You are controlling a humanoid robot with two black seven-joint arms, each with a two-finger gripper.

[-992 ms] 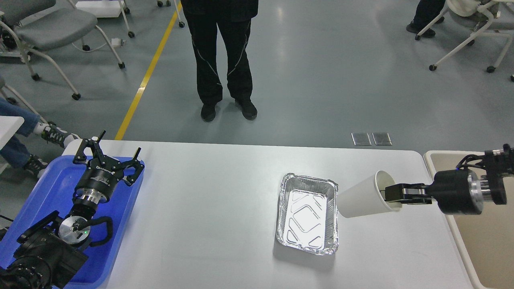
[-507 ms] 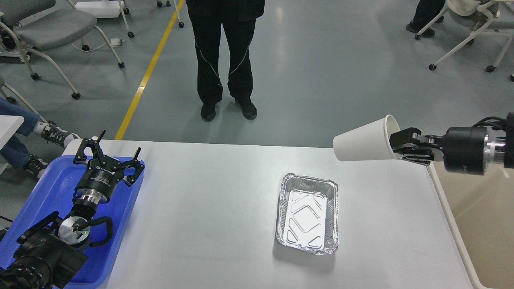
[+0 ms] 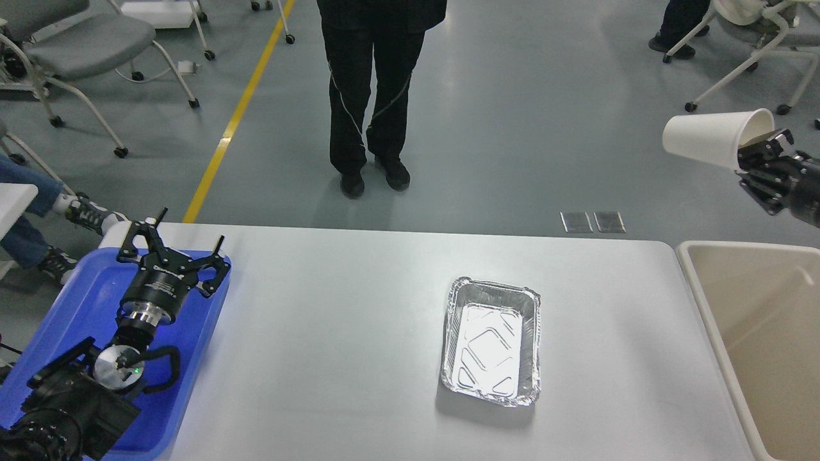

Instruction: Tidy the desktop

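So the foil tray (image 3: 491, 341) is all that's left out on the white surface (image 3: 333, 346), lying long axis near-to-far, right of middle, and closer to the right arm's side than the left. Left end effector (image 3: 172, 251) sits fingers spread and empty over the blue tray (image 3: 70, 301). Right end effector (image 3: 759, 153) is up high beyond the beige bin (image 3: 756, 314), pinching a paper cup (image 3: 708, 137) sideways by its rim, with a person (image 3: 375, 96) and chairs (image 3: 70, 48) behind.
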